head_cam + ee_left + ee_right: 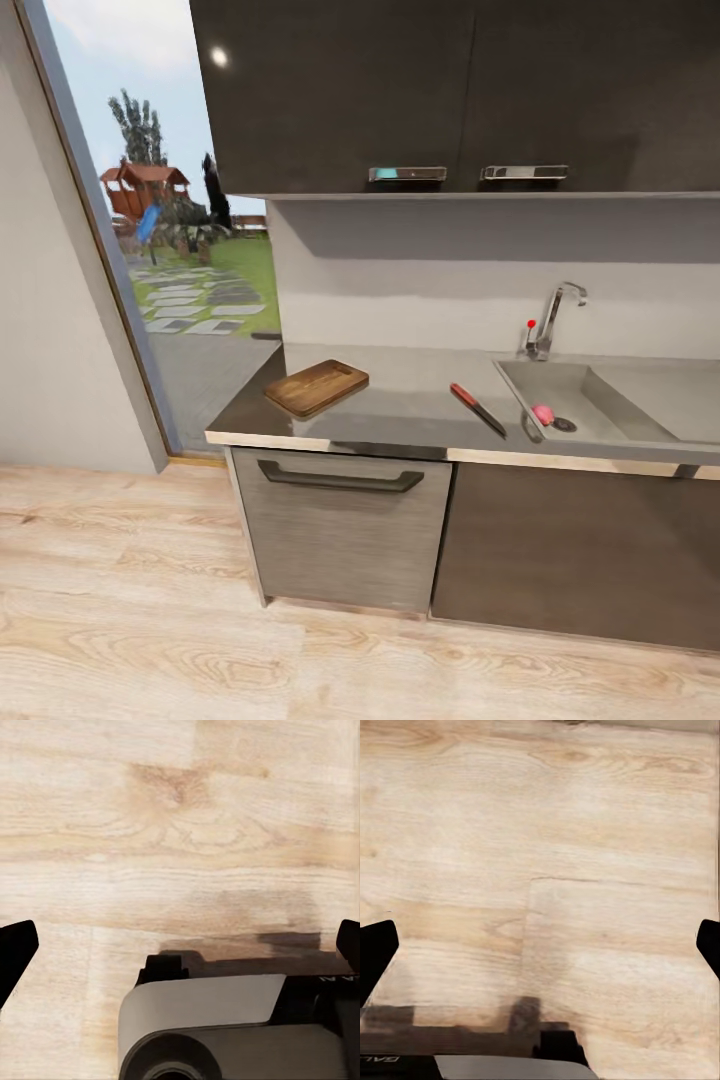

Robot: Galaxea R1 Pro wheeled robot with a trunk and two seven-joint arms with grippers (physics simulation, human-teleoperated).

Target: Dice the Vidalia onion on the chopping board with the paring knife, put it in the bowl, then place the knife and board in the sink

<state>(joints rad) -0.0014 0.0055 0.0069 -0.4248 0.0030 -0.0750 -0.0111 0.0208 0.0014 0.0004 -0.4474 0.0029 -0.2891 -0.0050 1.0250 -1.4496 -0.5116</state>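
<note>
The Vidalia onion [543, 413] sits in the sink [600, 400] beside the drain, at the right. On the worktop [400, 405], the paring knife [477, 409] lies left of the basin and the chopping board [316, 387] farther left. Both hands (left hand [180, 945], right hand [540, 945]) hang spread above the wooden floor [200, 640].

No text, label or number in these pictures is clear enough to read.

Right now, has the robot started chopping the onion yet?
Not yet, nothing looks done. The Vidalia onion sits in the sink by the drain. The paring knife lies on the countertop, and the chopping board is bare. Both wrist cameras face the wooden floor, jaws wide apart, holding nothing. The whole job is left.
</note>
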